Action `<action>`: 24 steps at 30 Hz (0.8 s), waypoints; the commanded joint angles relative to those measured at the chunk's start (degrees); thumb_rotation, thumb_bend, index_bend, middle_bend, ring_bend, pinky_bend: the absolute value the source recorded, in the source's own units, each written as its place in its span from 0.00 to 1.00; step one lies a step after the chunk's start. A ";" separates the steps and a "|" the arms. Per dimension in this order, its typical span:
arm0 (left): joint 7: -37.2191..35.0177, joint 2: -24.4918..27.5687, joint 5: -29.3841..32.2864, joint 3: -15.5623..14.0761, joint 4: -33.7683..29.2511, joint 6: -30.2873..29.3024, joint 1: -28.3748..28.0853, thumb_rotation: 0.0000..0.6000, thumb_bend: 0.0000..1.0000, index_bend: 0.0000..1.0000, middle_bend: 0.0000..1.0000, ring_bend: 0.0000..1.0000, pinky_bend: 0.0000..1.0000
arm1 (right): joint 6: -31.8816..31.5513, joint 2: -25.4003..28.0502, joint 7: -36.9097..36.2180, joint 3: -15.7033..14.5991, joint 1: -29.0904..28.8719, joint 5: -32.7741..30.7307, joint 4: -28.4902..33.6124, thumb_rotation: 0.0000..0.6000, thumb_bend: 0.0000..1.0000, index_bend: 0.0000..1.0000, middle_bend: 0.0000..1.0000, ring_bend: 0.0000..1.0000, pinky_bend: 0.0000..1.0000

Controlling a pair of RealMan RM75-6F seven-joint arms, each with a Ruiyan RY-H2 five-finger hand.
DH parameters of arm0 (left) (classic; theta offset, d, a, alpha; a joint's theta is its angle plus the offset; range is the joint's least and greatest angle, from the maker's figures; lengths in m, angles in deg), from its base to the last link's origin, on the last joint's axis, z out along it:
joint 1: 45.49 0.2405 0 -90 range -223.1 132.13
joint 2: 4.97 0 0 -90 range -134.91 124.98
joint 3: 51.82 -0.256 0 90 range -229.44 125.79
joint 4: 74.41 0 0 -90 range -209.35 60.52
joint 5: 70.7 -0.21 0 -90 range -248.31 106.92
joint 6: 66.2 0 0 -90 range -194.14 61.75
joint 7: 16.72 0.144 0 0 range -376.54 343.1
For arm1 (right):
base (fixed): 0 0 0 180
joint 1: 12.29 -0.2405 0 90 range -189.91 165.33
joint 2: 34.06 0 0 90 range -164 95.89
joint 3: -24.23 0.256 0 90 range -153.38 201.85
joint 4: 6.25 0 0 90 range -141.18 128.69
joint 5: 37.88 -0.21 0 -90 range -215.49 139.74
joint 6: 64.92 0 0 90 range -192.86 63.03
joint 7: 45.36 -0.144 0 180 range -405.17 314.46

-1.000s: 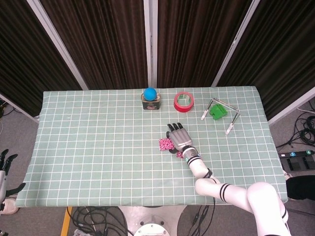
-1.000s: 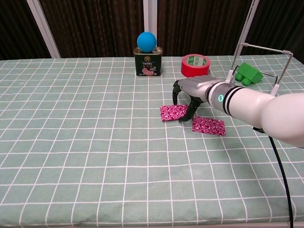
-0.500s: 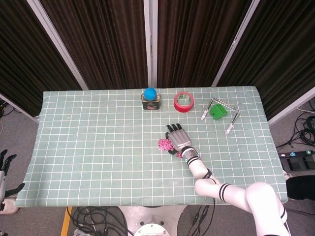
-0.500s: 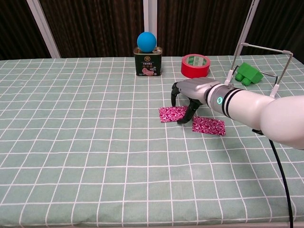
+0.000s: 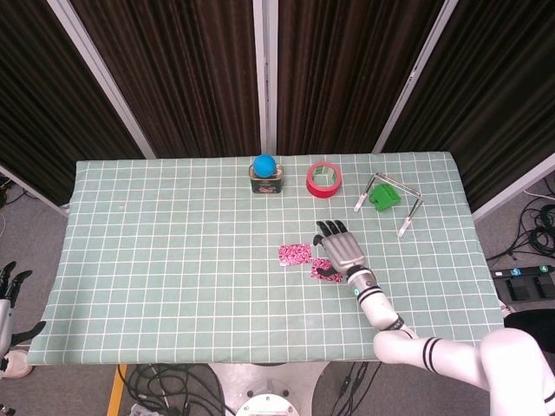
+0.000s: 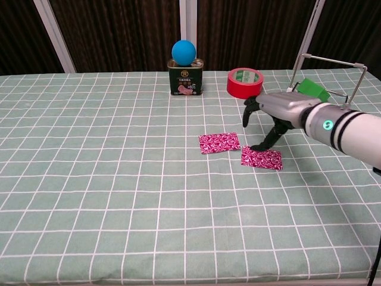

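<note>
Two pink patterned packets lie flat mid-table, the left packet (image 5: 295, 252) (image 6: 219, 142) and the right packet (image 5: 325, 269) (image 6: 262, 158). My right hand (image 5: 341, 247) (image 6: 271, 116) hovers just above the right packet with its fingers spread and pointing down. It holds nothing, and the thumb tip hovers above that packet. The left packet lies apart from the hand. My left hand (image 5: 9, 295) hangs off the table's left side, far from everything, with its fingers apart and nothing in it.
At the back stand a dark can (image 5: 265, 180) (image 6: 186, 77) with a blue ball (image 5: 264, 164) (image 6: 184, 52) on top and a red tape roll (image 5: 323, 178) (image 6: 244, 81). A green block (image 5: 381, 196) (image 6: 312, 89) sits under a wire frame (image 6: 330, 61). The green checked cloth (image 5: 173, 260) covers the table.
My right hand has moved rightward off the left packet and now stands over the right packet. The left packet is uncovered. The left hand has not moved.
</note>
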 commanded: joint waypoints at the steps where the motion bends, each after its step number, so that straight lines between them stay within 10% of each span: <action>1: 0.06 0.03 -0.16 0.01 -0.14 -0.10 -0.05 1.00 0.08 0.23 0.16 0.11 0.15 | -0.75 0.79 -0.68 -1.40 1.58 0.26 1.49 0.82 0.13 0.31 0.04 0.00 0.00; 24: 0.02 0.08 -0.07 -0.19 -0.05 -0.05 0.12 1.00 0.08 0.23 0.16 0.11 0.15 | 0.56 -2.53 -1.41 -1.93 3.48 1.00 -3.08 0.81 0.14 0.31 0.03 0.00 0.00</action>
